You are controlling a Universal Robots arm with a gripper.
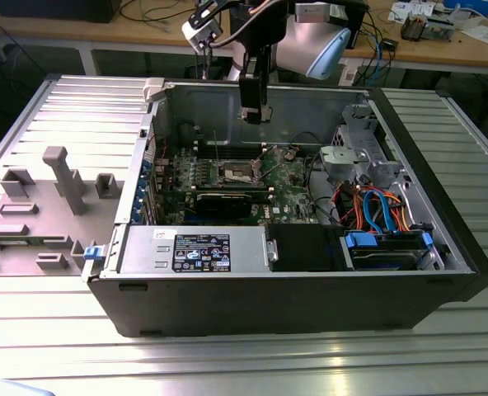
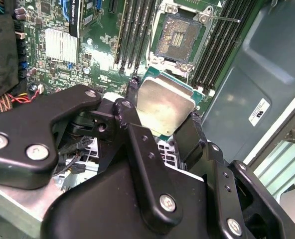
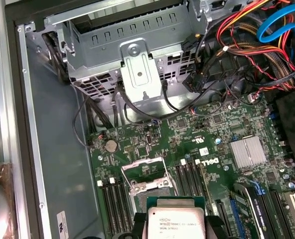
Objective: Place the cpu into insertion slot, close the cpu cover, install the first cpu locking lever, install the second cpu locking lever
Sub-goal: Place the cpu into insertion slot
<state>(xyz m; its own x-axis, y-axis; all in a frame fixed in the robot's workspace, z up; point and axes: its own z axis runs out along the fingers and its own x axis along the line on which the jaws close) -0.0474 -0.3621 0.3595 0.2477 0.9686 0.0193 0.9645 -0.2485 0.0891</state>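
Computer case point(image 1: 269, 301) on ribbed metal table point(image 1: 227, 367)

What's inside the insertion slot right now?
The insertion slot holds only its bare pins, no chip. The cpu, gripped in the end effector, covers none of it.

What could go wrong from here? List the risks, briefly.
1. The gripper grips the cpu only by its edges; it could slip or tilt.
2. The insertion slot lies open with bare pins; a skewed landing could bend them.
3. Memory slots flank it closely; the jaws might strike them.
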